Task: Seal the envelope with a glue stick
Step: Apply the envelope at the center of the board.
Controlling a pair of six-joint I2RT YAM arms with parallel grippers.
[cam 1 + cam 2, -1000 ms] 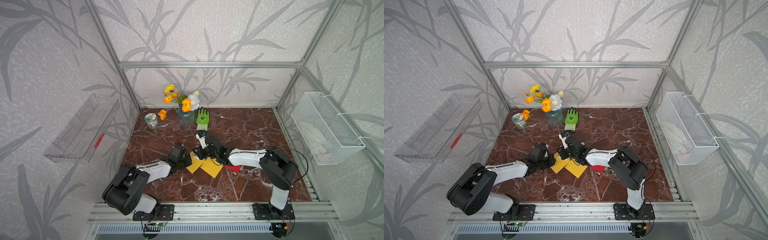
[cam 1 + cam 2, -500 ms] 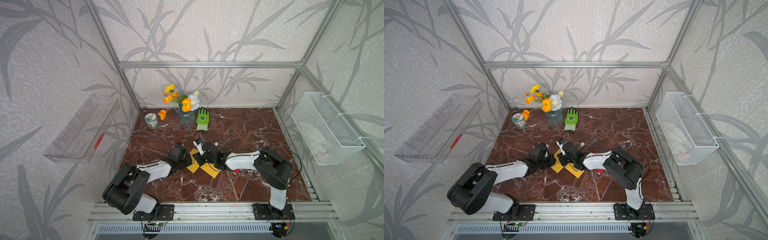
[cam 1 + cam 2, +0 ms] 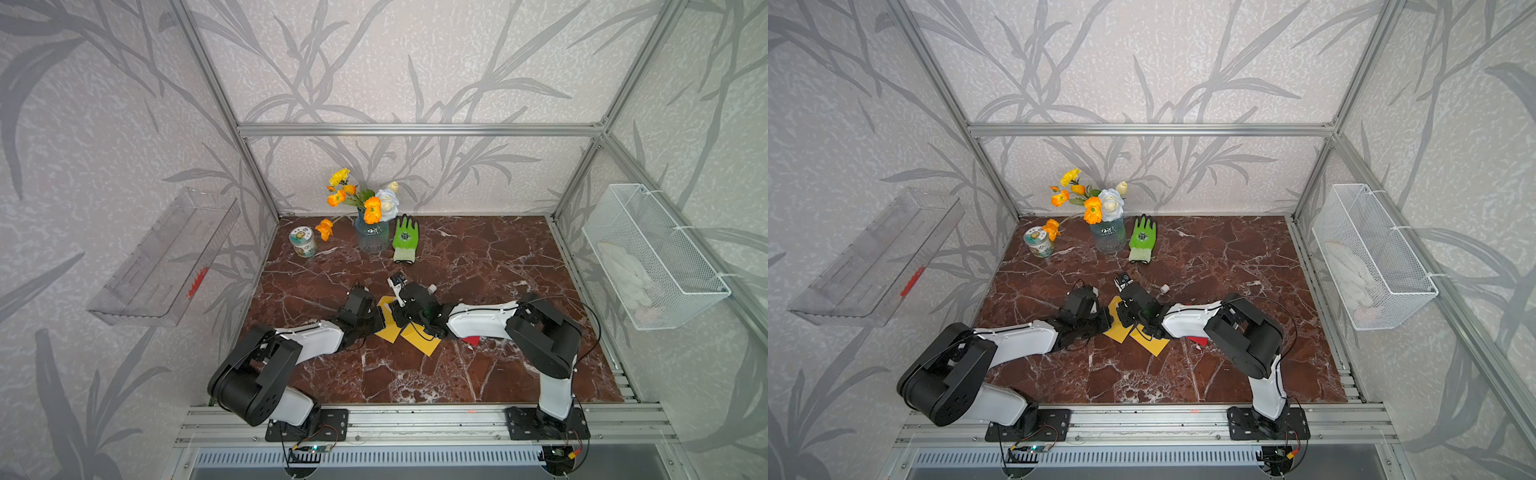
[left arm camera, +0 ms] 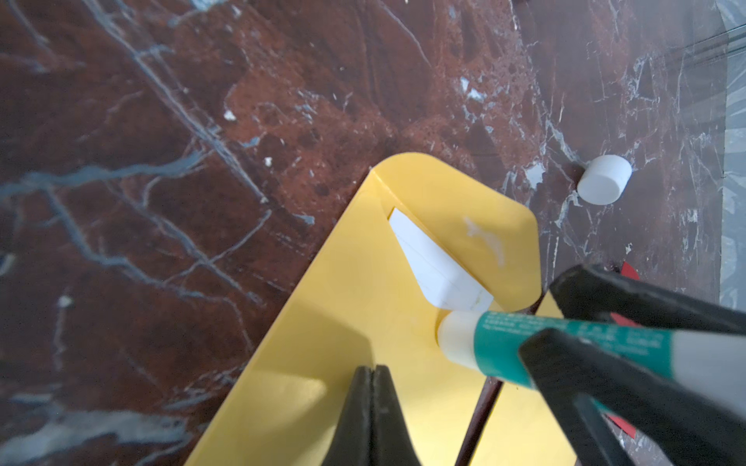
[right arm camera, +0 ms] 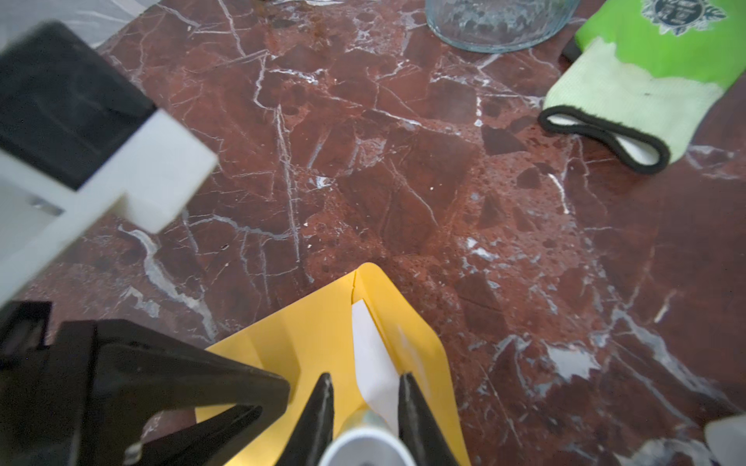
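Note:
A yellow envelope [image 4: 343,306] lies on the marble table with its flap [image 4: 464,201] open and a white sheet [image 4: 428,262] poking out. A pale glue smear [image 4: 484,240] marks the flap. My left gripper [image 4: 372,369] is shut with nothing in it, its tips down on the envelope body. My right gripper [image 5: 366,377] is shut on the glue stick [image 4: 504,347], a white tube with a teal label. The tube is uncapped and its tip rests at the envelope mouth beside the white sheet. Its white cap [image 4: 604,179] lies apart on the table, and shows in both top views [image 3: 432,287].
A second yellow sheet [image 3: 422,343] and a red scrap [image 3: 471,340] lie under the right arm. At the back stand a glass vase of flowers [image 3: 372,237], a green glove [image 3: 405,239] and a small tin [image 3: 303,243]. A wire basket [image 3: 652,253] and a clear shelf [image 3: 162,257] hang on the side walls.
My right arm has swung left with the glue stick, bringing its tip over the envelope's open mouth. The left gripper has stayed on the envelope.

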